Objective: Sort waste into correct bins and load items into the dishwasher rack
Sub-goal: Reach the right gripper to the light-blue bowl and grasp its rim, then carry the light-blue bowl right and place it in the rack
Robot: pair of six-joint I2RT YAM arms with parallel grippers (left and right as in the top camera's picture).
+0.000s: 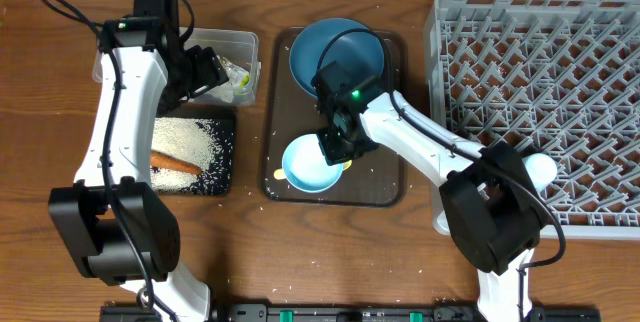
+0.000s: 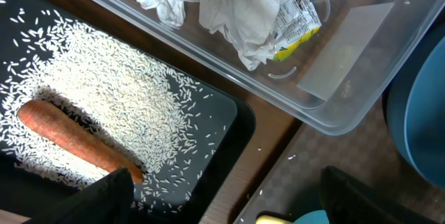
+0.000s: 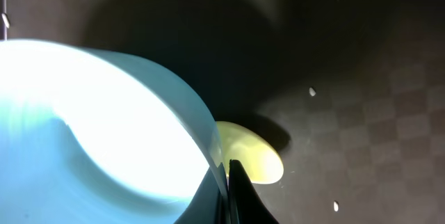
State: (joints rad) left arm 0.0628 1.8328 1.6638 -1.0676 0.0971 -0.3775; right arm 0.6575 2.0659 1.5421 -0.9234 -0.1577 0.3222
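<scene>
My right gripper [image 1: 335, 142] is shut on the rim of the light-blue bowl [image 1: 310, 164], which sits on the brown serving tray [image 1: 385, 187]. In the right wrist view my fingers [image 3: 228, 189] pinch the bowl's wall [image 3: 90, 120], with the pale yellow spoon [image 3: 254, 154] lying under its edge. The dark-blue bowl [image 1: 335, 57] lies at the tray's far end. My left gripper [image 1: 205, 67] is open and empty above the bins. The clear tub [image 2: 348, 78] holds tissues [image 2: 222, 8] and the wrapper [image 2: 295, 22]. The black tray [image 2: 229, 123] holds rice [image 2: 118, 92] and the carrot [image 2: 76, 140].
The grey dishwasher rack [image 1: 540, 102] fills the right side, and a light-blue cup [image 1: 540, 169] sits at its near middle. A few rice grains are scattered on the brown tray [image 3: 348, 113] and the wooden table. The pinkish-white cup is not in view.
</scene>
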